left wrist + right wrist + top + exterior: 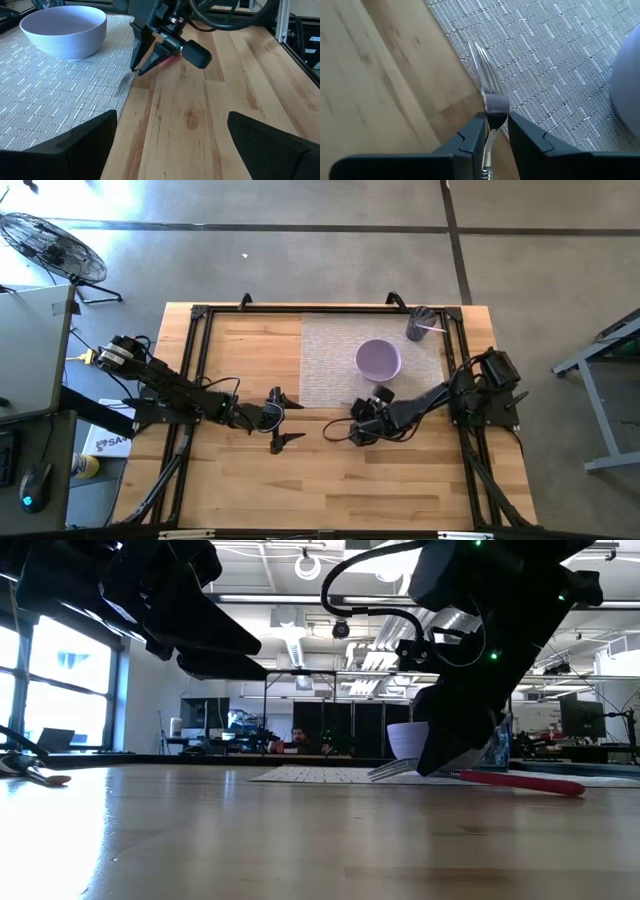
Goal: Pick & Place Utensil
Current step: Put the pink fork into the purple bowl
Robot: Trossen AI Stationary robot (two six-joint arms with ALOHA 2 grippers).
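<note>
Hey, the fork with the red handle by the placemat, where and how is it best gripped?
Probably where the right gripper is already closing on it: the fork is best pinched on its narrow neck just behind the tines, from above. It lies low, tines at the placemat's edge, so the thin neck fits between the fingers.

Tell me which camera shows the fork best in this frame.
The right wrist view: the fork fills the centre, tines over the placemat, right pincer closing on its neck. The low view shows tines and a red handle. The left wrist view catches only a red glimpse; the high view hides it.
</note>
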